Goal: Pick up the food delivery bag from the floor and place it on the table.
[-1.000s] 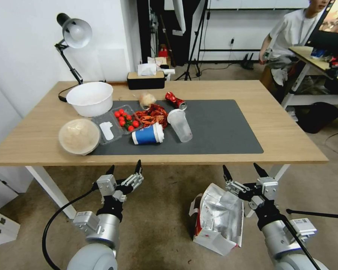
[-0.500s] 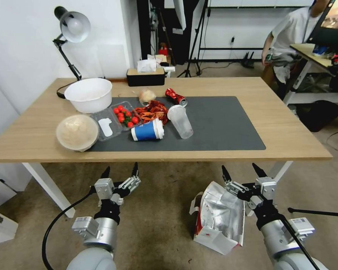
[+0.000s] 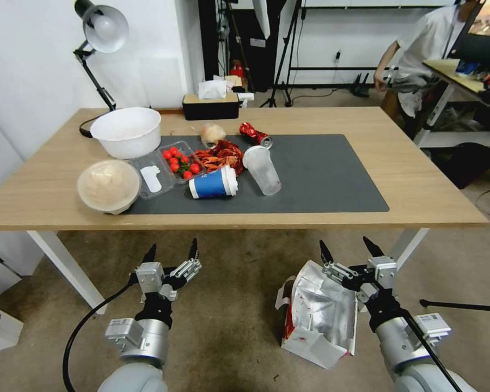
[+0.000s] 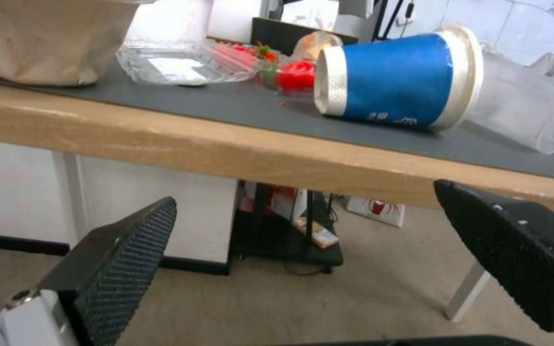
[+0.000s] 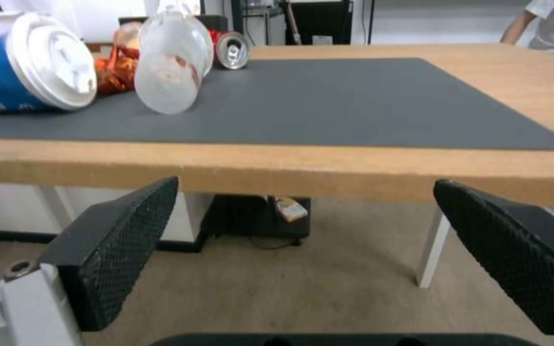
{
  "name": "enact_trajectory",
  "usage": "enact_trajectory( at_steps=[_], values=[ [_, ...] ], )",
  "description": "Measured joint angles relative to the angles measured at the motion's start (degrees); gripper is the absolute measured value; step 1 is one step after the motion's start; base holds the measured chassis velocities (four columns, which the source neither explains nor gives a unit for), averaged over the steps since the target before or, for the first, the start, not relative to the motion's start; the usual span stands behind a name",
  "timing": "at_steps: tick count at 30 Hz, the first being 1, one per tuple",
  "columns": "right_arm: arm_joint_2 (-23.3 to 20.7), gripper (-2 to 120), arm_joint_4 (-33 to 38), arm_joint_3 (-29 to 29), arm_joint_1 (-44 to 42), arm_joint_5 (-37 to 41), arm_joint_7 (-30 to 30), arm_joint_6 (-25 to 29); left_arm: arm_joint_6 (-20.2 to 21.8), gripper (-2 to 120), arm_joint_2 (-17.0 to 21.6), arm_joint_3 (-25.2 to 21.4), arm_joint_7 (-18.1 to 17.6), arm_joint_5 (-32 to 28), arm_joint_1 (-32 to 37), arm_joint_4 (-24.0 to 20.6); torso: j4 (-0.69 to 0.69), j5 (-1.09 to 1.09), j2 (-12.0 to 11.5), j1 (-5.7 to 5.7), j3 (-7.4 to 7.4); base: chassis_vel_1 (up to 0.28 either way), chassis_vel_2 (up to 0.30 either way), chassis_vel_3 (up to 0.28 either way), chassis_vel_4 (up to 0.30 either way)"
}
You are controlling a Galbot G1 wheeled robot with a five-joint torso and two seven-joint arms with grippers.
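The food delivery bag, white with a red side and silver foil lining, sits open on the floor in front of the table. My right gripper hovers open just above the bag's far top edge, with nothing between its fingers. My left gripper is open too, held over bare floor well to the left of the bag. Both wrist views look at the table's front edge, with open fingers framing it.
On the dark grey mat lie a blue paper cup, a clear plastic cup, a red can and a tomato tray, with two bowls at the mat's left edge. White table legs stand left and right of the bag.
The whole head view has shifted, showing the table a little higher and nearer, so the camera has moved. Both grippers stay open and the bag lies where it was.
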Motion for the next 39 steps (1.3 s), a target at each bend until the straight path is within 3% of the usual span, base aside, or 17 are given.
enact_trajectory(
  at_steps=[39],
  values=[
    [0.5, 100, -2.1, -1.6, 0.4, -2.2, 2.1, 1.5, 0.3, 100, -0.3, -0.3, -1.3, 0.4, -0.2, 0.6, 0.00, 0.00, -9.9, -4.13, -5.78, 0.000, 0.000, 0.000, 0.000]
  ],
)
